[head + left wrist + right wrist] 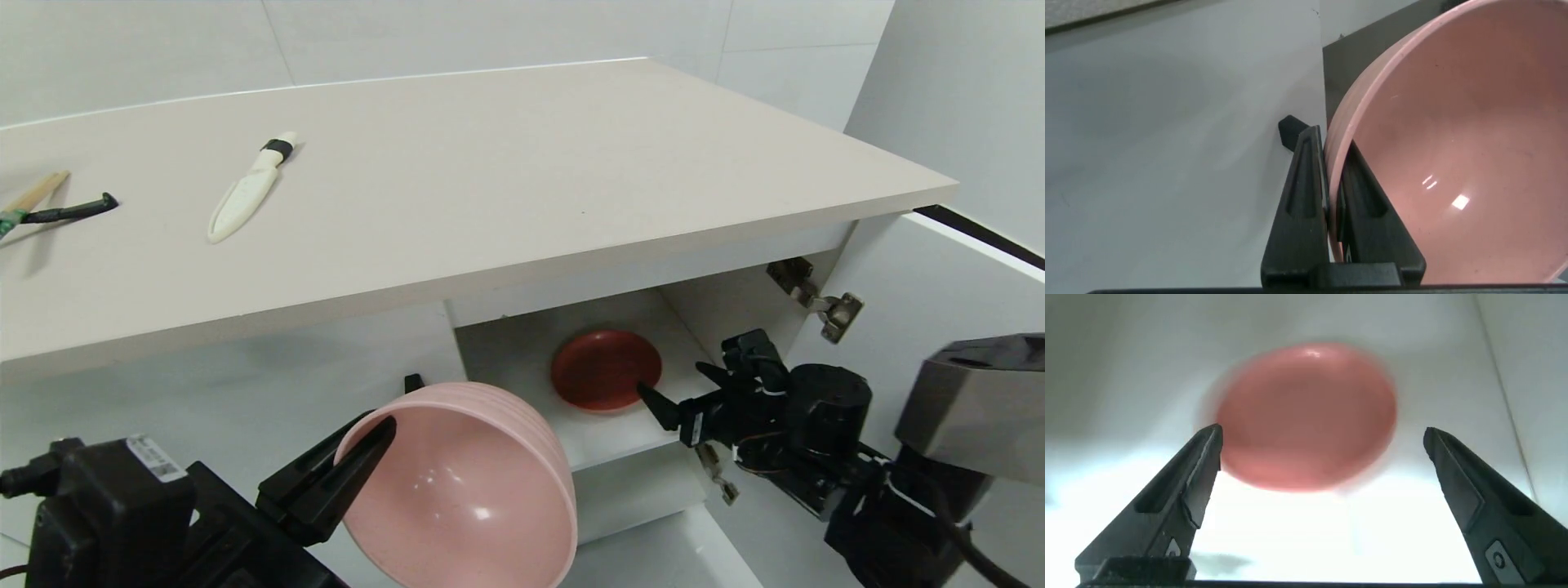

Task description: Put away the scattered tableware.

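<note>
**Bowl gripped at the cabinet, plate on the shelf**

The left hand [402, 402] is closed on the rim of a pink bowl [465, 482]. One finger lies inside the bowl and the other outside it. The left wrist view shows the same grip: the left hand [1327, 155] pinches the wall of the bowl [1454, 139] between its two black fingers [1305, 192]. The bowl is held off any surface and tilted on its side, with its hollow turned toward the head camera. It hangs below the front edge of the bench [490, 163], in front of a closed white door [245, 384] and just left of the open cabinet bay.

Inside that bay a red plate [606, 369] lies flat on the white shelf [514, 351], toward the shelf's right side. The right hand [673, 382] is open and holds nothing. It sits at the front of the shelf, and one fingertip shows over the plate's near edge in the head view; whether it touches the plate cannot be told. From the right wrist, the plate [1306, 416] lies beyond the right hand [1323, 434], seen between the two spread fingers [1176, 498], and it looks blurred.

The bay's door [922, 278] stands swung open on the right, with a metal hinge [816, 304] showing at its inner edge.

On the bench, well left of the bay, lies a knife [249, 188] in a pale sheath with a dark band. At the far left edge are a wooden stick [34, 194] and a black piece [73, 211], which cross close together; what they are cannot be told.
</note>
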Motion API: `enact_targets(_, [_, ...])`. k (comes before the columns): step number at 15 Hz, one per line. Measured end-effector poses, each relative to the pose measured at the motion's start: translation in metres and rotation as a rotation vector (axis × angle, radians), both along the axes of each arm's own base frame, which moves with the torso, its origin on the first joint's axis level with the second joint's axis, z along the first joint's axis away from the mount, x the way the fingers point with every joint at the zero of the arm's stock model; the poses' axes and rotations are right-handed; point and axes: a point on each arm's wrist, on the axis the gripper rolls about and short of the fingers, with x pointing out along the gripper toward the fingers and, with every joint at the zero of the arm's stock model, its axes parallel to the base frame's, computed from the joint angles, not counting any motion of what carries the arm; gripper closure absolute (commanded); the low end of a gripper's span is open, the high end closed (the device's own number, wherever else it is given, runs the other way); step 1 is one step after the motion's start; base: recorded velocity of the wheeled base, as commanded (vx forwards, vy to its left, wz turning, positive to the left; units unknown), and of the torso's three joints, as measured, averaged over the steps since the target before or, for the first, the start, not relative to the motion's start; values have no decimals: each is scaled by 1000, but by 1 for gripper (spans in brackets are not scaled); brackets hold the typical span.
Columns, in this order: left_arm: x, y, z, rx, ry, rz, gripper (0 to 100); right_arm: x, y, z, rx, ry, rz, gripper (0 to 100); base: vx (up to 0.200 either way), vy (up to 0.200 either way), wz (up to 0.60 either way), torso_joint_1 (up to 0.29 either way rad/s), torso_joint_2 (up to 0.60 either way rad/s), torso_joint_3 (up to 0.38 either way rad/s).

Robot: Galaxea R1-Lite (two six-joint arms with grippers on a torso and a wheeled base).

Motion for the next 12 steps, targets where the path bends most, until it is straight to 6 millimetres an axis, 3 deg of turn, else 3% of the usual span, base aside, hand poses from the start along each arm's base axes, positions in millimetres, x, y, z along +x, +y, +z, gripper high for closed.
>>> enact_targets(3, [-1,-1,-2,16,11,-5,100,-47,-12,32,-1,-32,31,0,0,0,0,0,0,0])
enact_targets(8, [-3,-6,-4,83,-22,-29,100,-113,-49,45,-106,-50,22,0,0,0,0,0,0,0])
enact_targets(12, [-1,-20,-13,168,-9,-39,100,-123,-57,58,-78,-101,13,0,0,0,0,0,0,0])
